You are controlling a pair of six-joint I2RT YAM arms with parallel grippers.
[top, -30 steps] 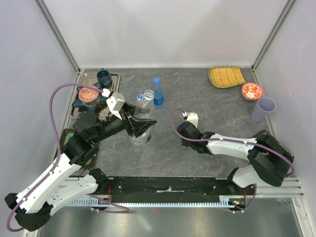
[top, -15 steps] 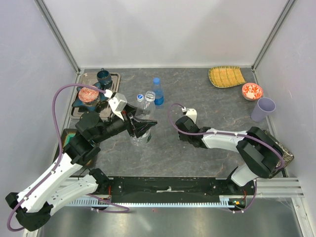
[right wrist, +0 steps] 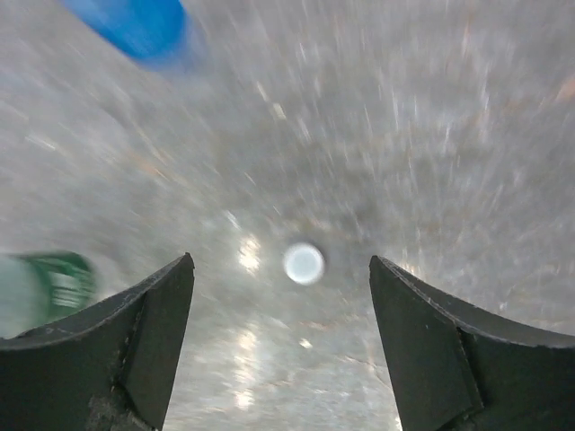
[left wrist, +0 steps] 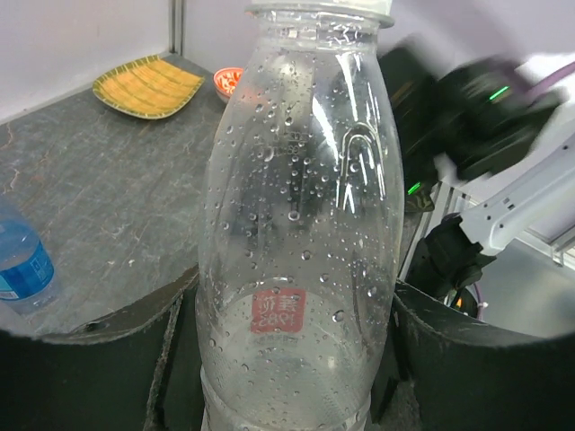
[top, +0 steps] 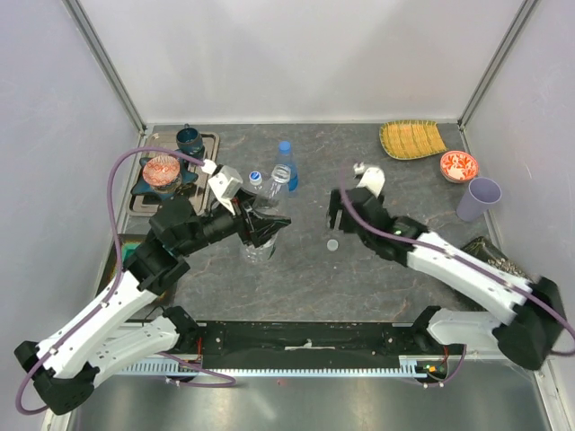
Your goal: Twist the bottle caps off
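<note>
Currently L gripper (top: 260,229) is clamped on the clear bottle (left wrist: 296,224); R gripper (right wrist: 278,262) hangs wide open, holding nothing, above a white cap (right wrist: 304,263) on the worktop (top: 404,189), 3 o'clock from bottle.

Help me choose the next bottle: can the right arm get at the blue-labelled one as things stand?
Probably yes. The right tool hangs open to the right of the blue-labelled bottle, with only bare table between them. The left tool, shut on the clear bottle, crowds its near-left side.
</note>
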